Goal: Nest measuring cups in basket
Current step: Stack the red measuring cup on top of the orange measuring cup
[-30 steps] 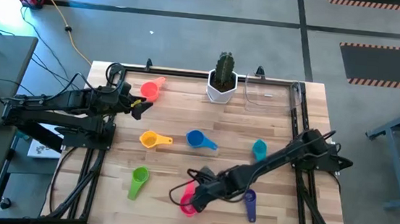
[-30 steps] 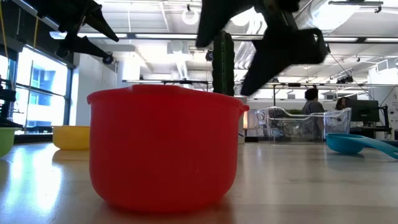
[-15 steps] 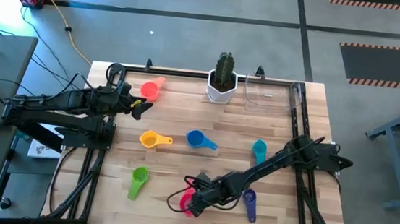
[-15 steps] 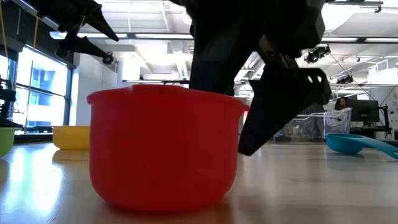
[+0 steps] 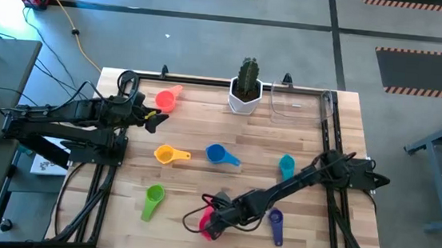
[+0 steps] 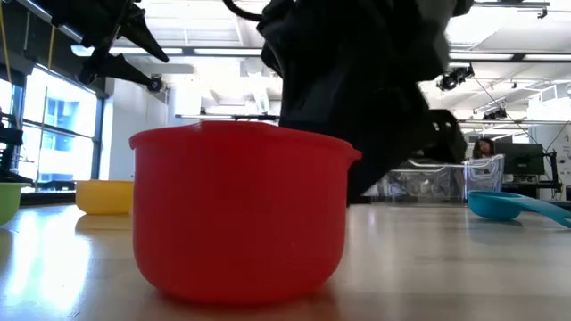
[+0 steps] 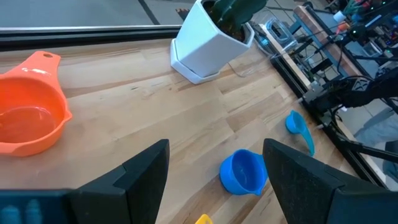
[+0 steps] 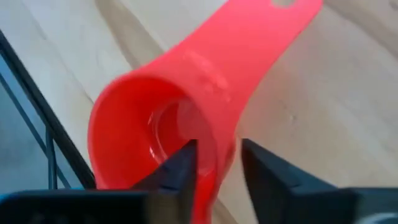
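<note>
A pink-red measuring cup (image 5: 209, 222) stands on its base near the table's near edge; it fills the low view (image 6: 236, 214). My right gripper (image 5: 215, 217) is down on it, closing on its wall. My left gripper (image 5: 156, 118) hangs open at the far left, just near-side of the orange-red cup (image 5: 166, 98), with nothing between its fingers (image 7: 216, 152). Yellow (image 5: 165, 154), blue (image 5: 217, 153), teal (image 5: 285, 165), green (image 5: 153, 199) and purple (image 5: 276, 224) cups lie apart on the wood. The clear basket (image 5: 296, 103) stands at the far edge. My right gripper is closing on the pink-red cup's wall at the rim (image 8: 219, 163), where the handle (image 8: 261, 43) joins the bowl. One finger (image 8: 180, 171) is inside the bowl and the other (image 8: 270, 171) is outside. The fingers come from above, slanting down. The cup's base stays on the table (image 6: 236, 294).
A white pot with a cactus (image 5: 245, 94) stands at the far edge, just left of the basket. The purple cup lies close to my right arm. Black frame rails (image 5: 328, 141) run along the table's sides. Bare wood lies in the middle between the cups.
My right gripper has come down and a little toward the table's left onto the pink-red cup, and its fingers are drawing together on the rim. The cup has shifted slightly on the table, still on its base.
</note>
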